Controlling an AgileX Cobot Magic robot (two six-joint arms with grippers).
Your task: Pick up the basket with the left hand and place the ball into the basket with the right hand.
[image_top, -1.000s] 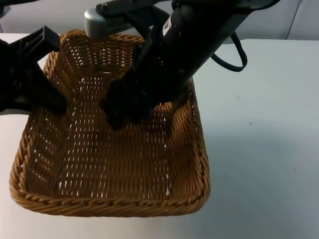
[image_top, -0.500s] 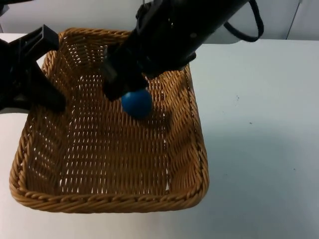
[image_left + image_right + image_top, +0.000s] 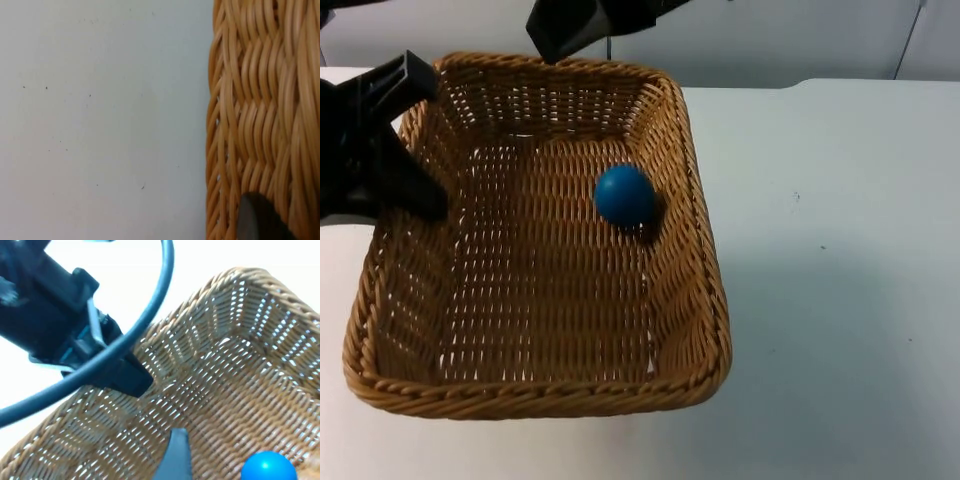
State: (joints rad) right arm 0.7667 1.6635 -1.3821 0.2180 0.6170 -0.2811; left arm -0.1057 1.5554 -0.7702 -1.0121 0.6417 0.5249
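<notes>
A blue ball [image 3: 624, 194] lies loose on the floor of the wicker basket [image 3: 540, 398], close to its right wall. My left gripper [image 3: 412, 195] is shut on the basket's left rim, and the left wrist view has the woven wall [image 3: 260, 100] right against a black fingertip [image 3: 257, 220]. My right gripper [image 3: 565, 25] hangs high above the basket's far rim, open and holding nothing. From the right wrist I look down into the basket [image 3: 240, 340], with the ball [image 3: 267, 467] below and the left gripper [image 3: 120, 376] clamped on the rim.
White table top [image 3: 840, 280] stretches to the right of the basket, and the grey partition wall [image 3: 800, 40] closes the back. More bare table [image 3: 100, 120] lies just outside the basket's left wall.
The right gripper let the ball go inside the basket and rose up and back out of it. The ball rolled slightly right. The left gripper and basket barely moved.
</notes>
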